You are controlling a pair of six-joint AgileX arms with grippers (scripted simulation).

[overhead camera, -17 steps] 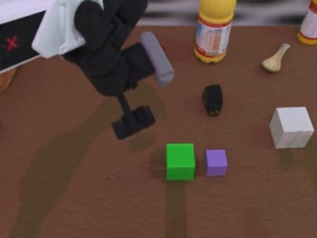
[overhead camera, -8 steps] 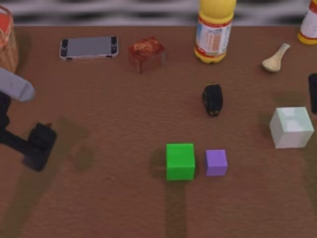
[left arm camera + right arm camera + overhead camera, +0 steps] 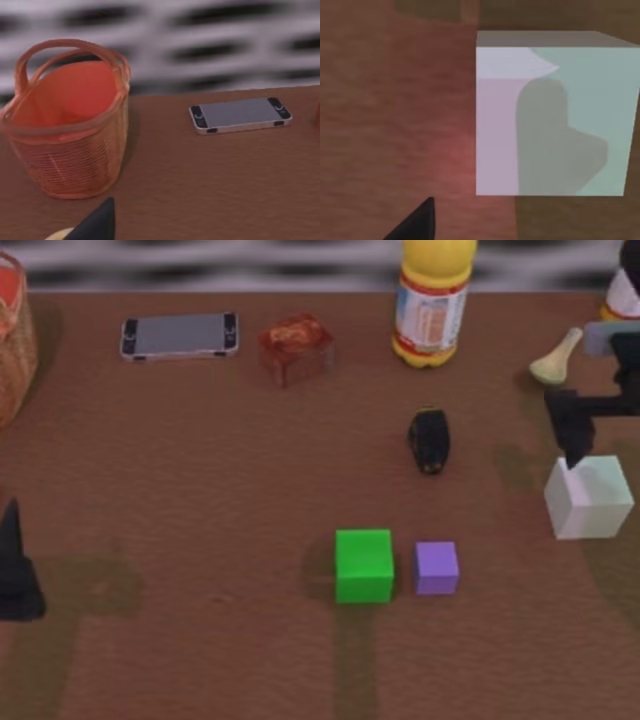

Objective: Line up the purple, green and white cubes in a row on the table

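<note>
Top view logged: small light-purple matte cube (image 3: 437, 567) and mid-sized bright green matte cube (image 3: 364, 565) side by side at table centre, just apart, unmoved from half a second before. Larger white matte cube (image 3: 588, 497) well apart near the right edge of the reddish-brown wood-grain table (image 3: 200, 490), farther back than the other two. Right gripper (image 3: 578, 435), only a dark sliver at the edge half a second back, now come in over the white cube's rear corner, one dark finger pointing down at it; jaw opening not readable in any view, nothing held. Right wrist view filled by the white cube under the gripper's shadow. Left gripper (image 3: 15, 570) withdrawn to the left edge, close to a woven orange basket (image 3: 70, 125) and a grey smartphone (image 3: 240, 114); jaw state likewise untellable. Judged: two cubes placed, white cube's pickup beginning, row still incomplete.
</note>
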